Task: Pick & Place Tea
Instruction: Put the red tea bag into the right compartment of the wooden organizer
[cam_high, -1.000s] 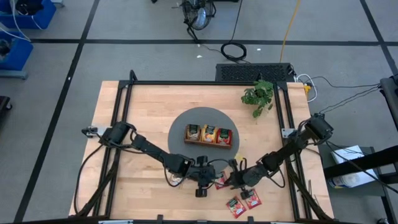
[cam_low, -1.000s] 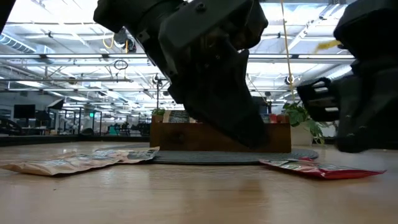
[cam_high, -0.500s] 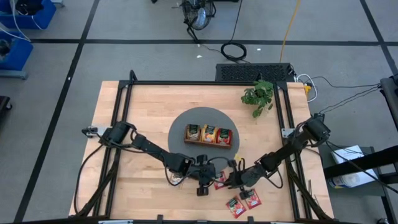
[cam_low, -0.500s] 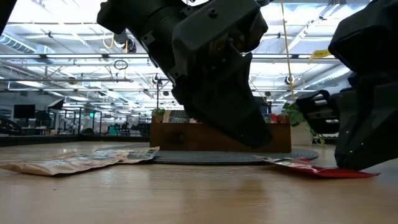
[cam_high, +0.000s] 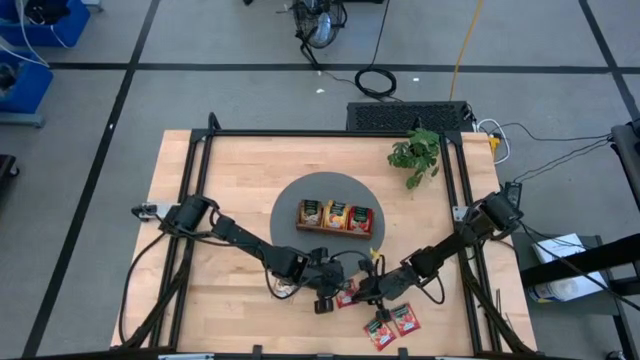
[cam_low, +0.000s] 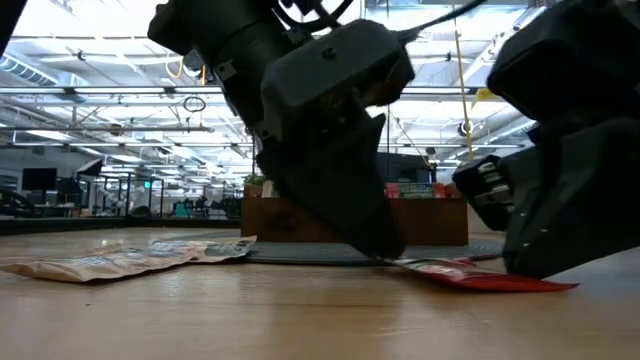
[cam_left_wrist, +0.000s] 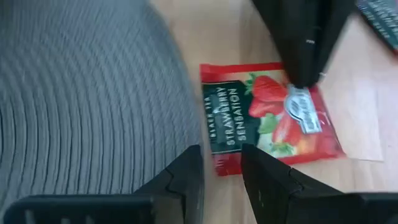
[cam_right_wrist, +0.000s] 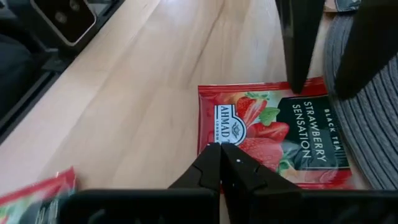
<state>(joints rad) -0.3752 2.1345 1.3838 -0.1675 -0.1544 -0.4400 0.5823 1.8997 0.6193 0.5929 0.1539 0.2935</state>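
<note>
High view: both arms meet low in the frame, just below centre. The left gripper (cam_high: 337, 291) and right gripper (cam_high: 366, 291) crowd one red sachet (cam_high: 349, 294) lying on the surface (cam_high: 240, 170), just off the grey mat (cam_high: 290, 200). Two more red sachets (cam_high: 391, 324) sit lower right, and a pale one (cam_high: 283, 290) peeks out under the left arm. The tray (cam_high: 335, 217) on the mat already has sachets in it.

Low view: the sachet (cam_low: 480, 278) lies nearly flat on the wood at lower right, one corner lifted a touch. The left gripper's tip comes down at its near edge, and the right gripper (cam_low: 520, 225) looms just beside it. Pale sachets (cam_low: 120, 257) lie at the left.

Left wrist view: the left gripper (cam_left_wrist: 221, 168) is part open, holding nothing, its fingers straddling the sachet's (cam_left_wrist: 267, 115) lower edge. The other arm's dark finger (cam_left_wrist: 305, 43) presses down on the strawberry print.

Right wrist view: the right gripper (cam_right_wrist: 222, 163) is fully closed, empty, tip resting at the sachet's (cam_right_wrist: 273, 140) edge.

My read: this thing is feather-light, thin, crinkly and slick, so it'll slide rather than lift. Pinning it with one gripper makes sense. I'd grab an edge or the raised corner, not the flat middle, and pinch gently so it doesn't buckle.
</note>
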